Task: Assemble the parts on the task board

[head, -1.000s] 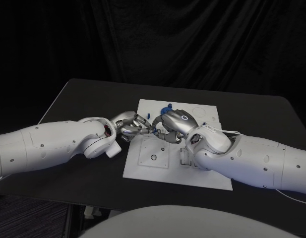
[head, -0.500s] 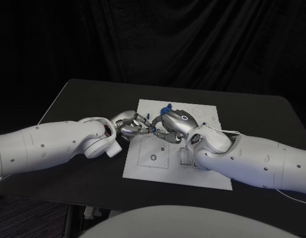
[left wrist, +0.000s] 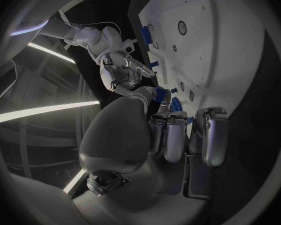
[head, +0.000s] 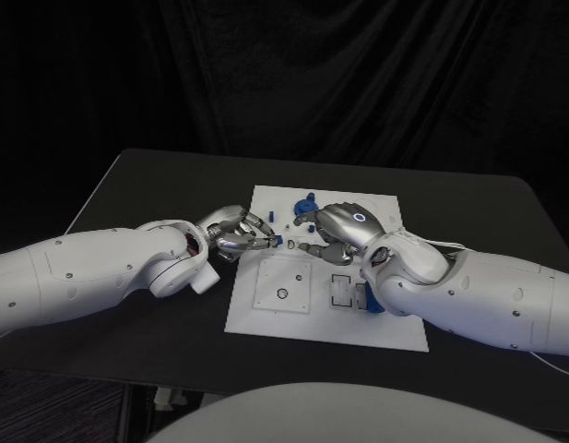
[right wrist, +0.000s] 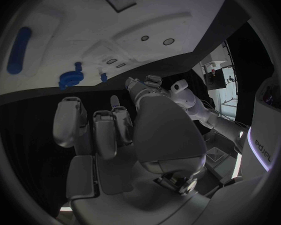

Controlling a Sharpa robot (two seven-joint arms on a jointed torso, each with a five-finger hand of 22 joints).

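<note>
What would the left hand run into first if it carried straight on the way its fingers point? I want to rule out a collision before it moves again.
Most likely the task board. The left hand points steeply down towards it, with only a short gap between its fingertips and the right hand's, where a small blue part sits. Depth is hard to judge.

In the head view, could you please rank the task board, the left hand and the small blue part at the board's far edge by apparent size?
1. task board
2. left hand
3. blue part

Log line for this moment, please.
left robot hand: pinches blue part | right robot hand: above board, grasp unclear | assembly: unfinished
</note>
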